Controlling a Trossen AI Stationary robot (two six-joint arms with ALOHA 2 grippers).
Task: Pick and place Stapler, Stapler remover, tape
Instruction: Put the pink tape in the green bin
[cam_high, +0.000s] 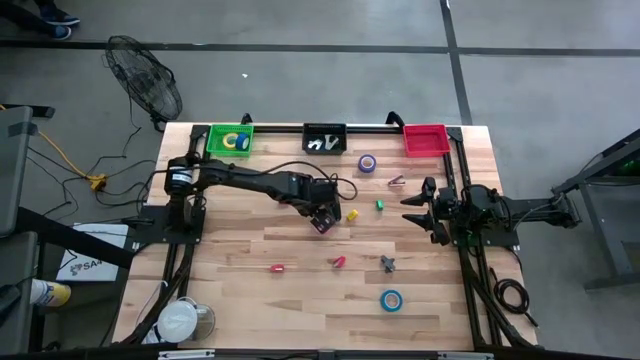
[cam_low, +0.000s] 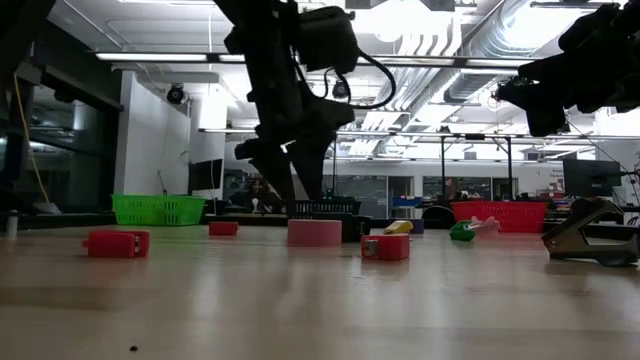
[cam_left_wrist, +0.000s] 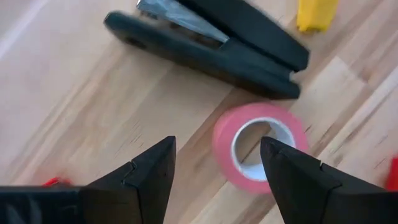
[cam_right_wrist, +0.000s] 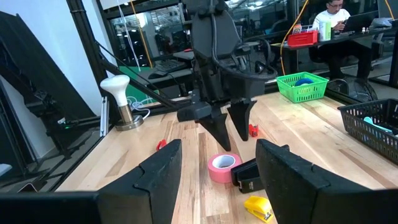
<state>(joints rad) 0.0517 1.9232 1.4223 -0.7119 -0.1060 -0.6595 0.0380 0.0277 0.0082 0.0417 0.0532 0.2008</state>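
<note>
Left gripper (cam_left_wrist: 214, 171) — fingers wide, empty — above flat pink tape roll (cam_left_wrist: 260, 146) mid-bench, black stapler (cam_left_wrist: 211, 43) just beside.

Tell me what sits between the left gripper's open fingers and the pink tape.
Nothing: the left gripper hangs over the pink tape, only bare wood between, per the left wrist view.

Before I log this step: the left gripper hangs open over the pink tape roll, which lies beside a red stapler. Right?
Not quite: the stapler is black, as the left wrist view shows. The rest holds: the left gripper hangs open over the pink tape roll lying beside it.
</note>
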